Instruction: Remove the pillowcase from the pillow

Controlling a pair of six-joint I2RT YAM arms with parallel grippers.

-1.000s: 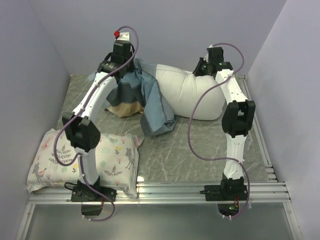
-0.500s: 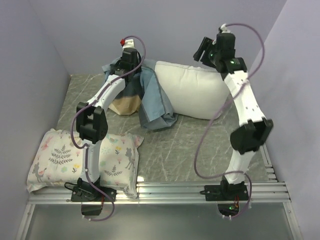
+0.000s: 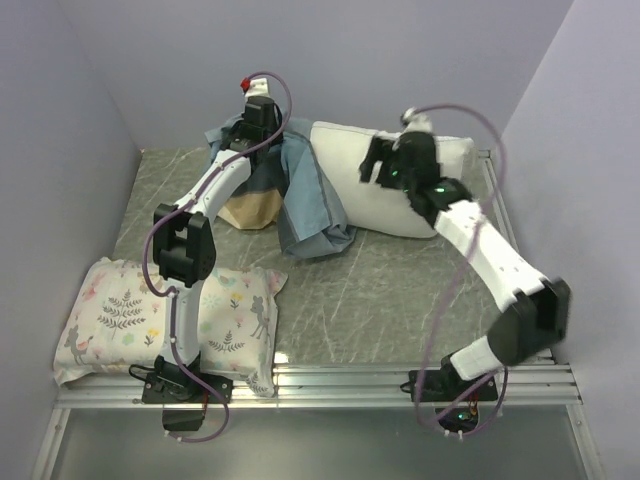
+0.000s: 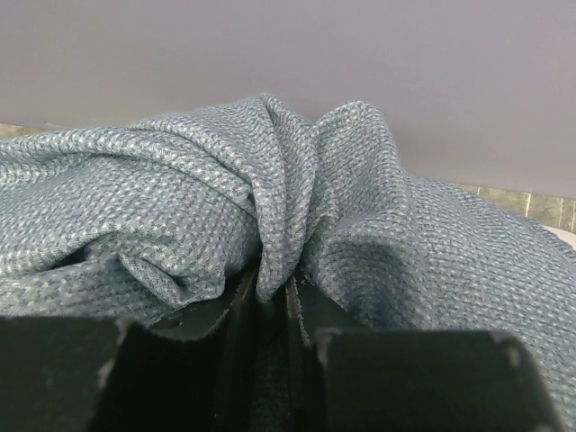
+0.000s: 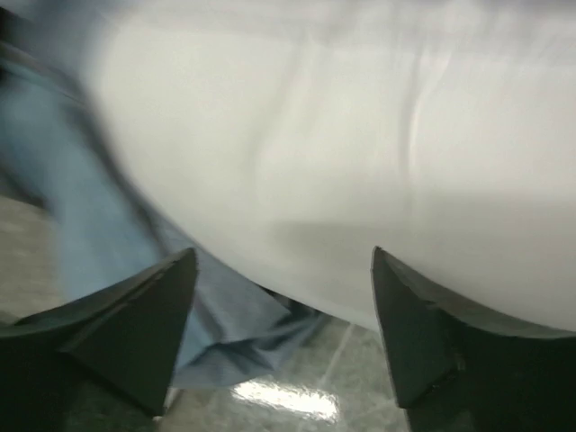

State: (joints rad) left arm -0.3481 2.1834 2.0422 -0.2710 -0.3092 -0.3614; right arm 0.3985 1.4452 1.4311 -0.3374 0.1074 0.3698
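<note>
Left gripper (image 4: 270, 310) stayed pinched on a fold of the pillowcase (image 3: 305, 200) near the back wall. Right gripper (image 5: 283, 297), jaws spread, had risen to hover just before the pillow (image 3: 350, 165), marble table (image 3: 380, 290) lying open behind it.

Marbled grey table (image 3: 380, 290); pillow (image 3: 385, 185), pillowcase (image 3: 310, 205), printed pillow (image 3: 120, 315) on it
</note>
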